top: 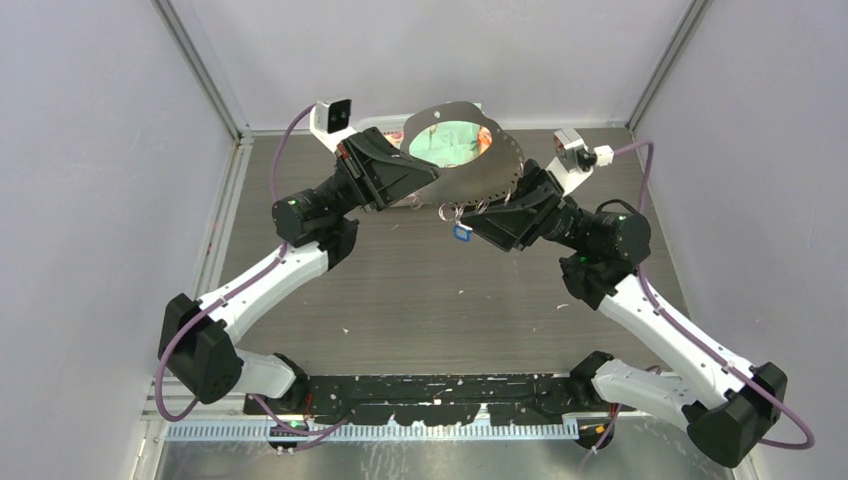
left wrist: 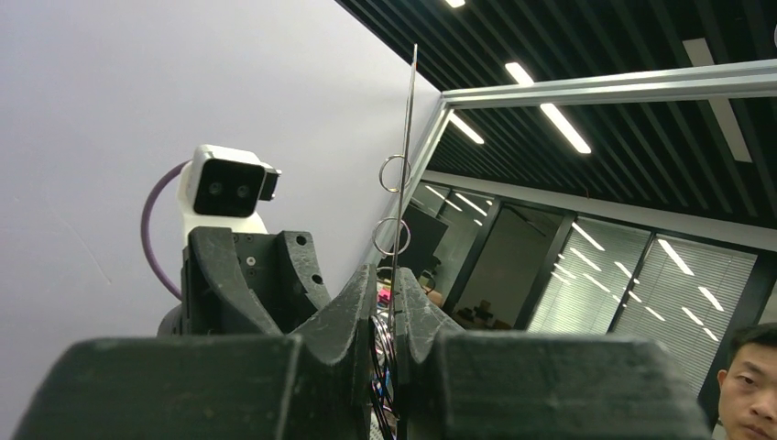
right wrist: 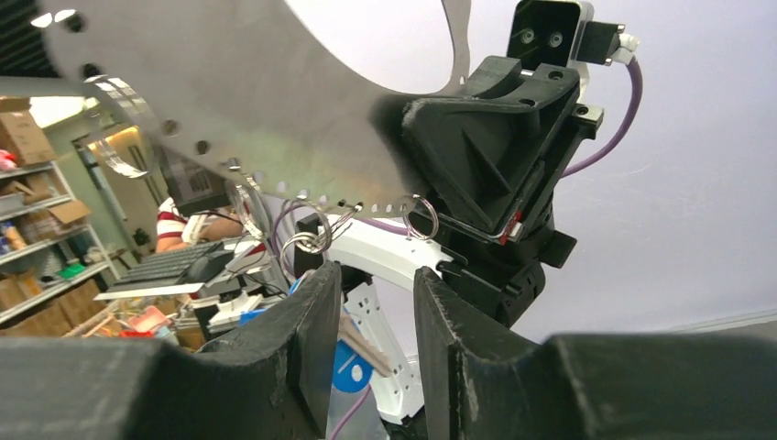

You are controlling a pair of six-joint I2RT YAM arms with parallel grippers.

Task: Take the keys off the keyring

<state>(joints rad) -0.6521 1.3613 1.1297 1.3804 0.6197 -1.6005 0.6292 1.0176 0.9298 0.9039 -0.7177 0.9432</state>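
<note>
Left gripper (left wrist: 392, 286) clamps the keyring (right wrist: 275, 92); right gripper (right wrist: 376, 275), half open and empty (seemingly), should pinch the blue key tag (right wrist: 351, 367) between its fingers (right wrist: 298, 339).

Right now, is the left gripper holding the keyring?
Yes, in the left wrist view the keyring, seen edge-on, rises straight out of the shut left gripper.
</note>
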